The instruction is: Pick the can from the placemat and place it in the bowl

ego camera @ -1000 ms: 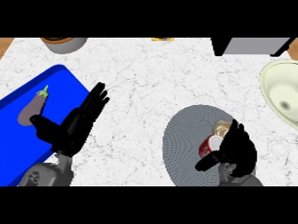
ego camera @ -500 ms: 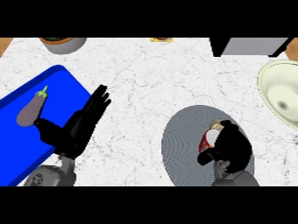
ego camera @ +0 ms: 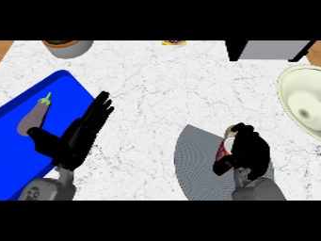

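On the grey placemat (ego camera: 196, 162), the right hand (ego camera: 250, 151) curls round the can (ego camera: 227, 144); left hand (ego camera: 78, 136) spread

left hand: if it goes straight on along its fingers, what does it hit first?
Looks free. The left hand points away and slightly right over bare counter; the line reaches the far edge between the pot and a small yellow item, likely touching neither. Its height is unclear.
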Controlling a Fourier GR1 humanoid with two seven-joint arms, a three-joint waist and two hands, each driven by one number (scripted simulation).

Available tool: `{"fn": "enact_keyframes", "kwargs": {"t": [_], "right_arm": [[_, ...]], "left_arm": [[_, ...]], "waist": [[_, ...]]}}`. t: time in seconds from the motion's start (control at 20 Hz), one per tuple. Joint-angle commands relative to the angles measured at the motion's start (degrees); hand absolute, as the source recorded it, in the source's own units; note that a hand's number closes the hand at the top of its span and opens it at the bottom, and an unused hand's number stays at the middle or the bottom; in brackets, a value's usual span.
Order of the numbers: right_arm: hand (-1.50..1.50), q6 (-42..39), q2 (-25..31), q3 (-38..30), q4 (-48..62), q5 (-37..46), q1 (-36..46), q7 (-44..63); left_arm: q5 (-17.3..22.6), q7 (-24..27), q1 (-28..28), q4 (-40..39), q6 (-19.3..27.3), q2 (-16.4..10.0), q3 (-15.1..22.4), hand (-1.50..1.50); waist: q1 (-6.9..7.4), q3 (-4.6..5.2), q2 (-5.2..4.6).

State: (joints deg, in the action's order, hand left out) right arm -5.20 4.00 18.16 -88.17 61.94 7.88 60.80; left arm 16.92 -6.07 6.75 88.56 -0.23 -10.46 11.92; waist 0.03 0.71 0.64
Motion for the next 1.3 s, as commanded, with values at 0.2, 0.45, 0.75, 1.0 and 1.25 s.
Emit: {"fn": "enact_keyframes", "kwargs": {"t": [0.2, 0.45, 0.75, 1.0, 1.25], "right_arm": [[1.50, -8.8, 10.6, 5.2, -1.4, -6.2, -2.9, -20.6], [1.50, -7.2, 12.5, 3.0, -9.1, 0.3, -3.6, -17.8], [1.50, -16.1, 12.1, 3.3, -31.0, -0.4, -5.0, -10.0], [1.50, -23.3, 12.5, 3.0, -43.1, 3.2, -0.5, -3.3], [1.50, -31.1, 13.8, -8.0, -49.4, -1.5, 5.0, -3.7]], "left_arm": [[-0.9, -0.2, 0.7, -0.2, 0.8, 1.3, 0.2, 0.00], [-1.3, -1.2, -0.6, 0.1, -0.8, 1.8, -0.8, 0.00], [-2.0, -1.5, -1.0, 1.1, -0.1, 2.3, -0.9, 0.00], [-2.6, -0.1, -1.2, -0.4, -0.9, 2.6, -0.9, 0.00], [-3.3, -2.2, 0.1, 1.1, -0.1, 2.9, -1.4, 0.00]], "waist": [[-0.02, -0.72, -0.64], [-0.13, -0.70, -0.57], [-0.37, -0.68, -0.43], [-0.28, -0.66, -0.45], [-0.16, -0.67, -0.52]]}}
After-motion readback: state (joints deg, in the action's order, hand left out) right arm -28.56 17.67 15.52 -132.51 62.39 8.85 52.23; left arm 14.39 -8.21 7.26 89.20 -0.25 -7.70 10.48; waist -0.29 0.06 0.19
